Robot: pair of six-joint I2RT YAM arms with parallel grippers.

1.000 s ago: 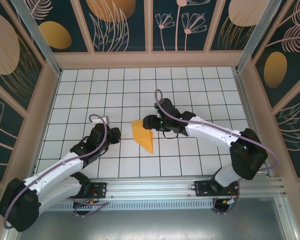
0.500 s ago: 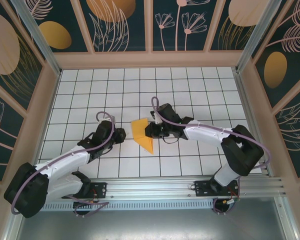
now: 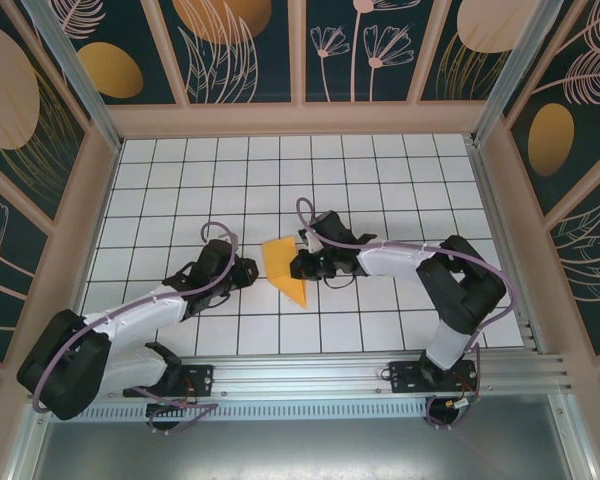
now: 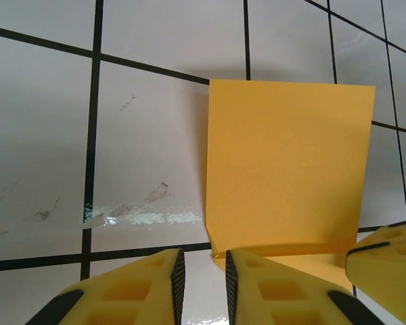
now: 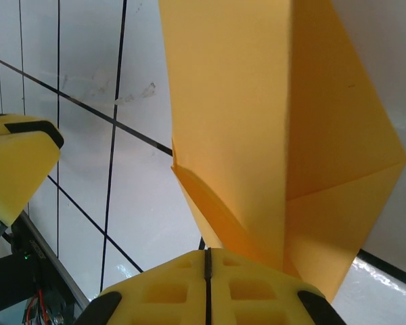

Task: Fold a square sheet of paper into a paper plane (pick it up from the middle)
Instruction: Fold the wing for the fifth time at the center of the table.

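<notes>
Right gripper (image 5: 206, 257) pinching orange paper (image 5: 257, 122); left gripper (image 4: 201, 261) barely ajar, empty. Hold firm, align edges before creasing.

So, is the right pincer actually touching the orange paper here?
Touching. In the right wrist view, the lower folds of the orange paper run straight into the seam of the shut right pincer, with no gap.

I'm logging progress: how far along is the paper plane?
Done: the orange paper already lies folded into a creased, pointed shape, though not yet a narrow dart. In hand: the right gripper is shut on its edge, with one flap raised; the left gripper sits slightly open at the other side, holding nothing. Left: the remaining folds.
</notes>
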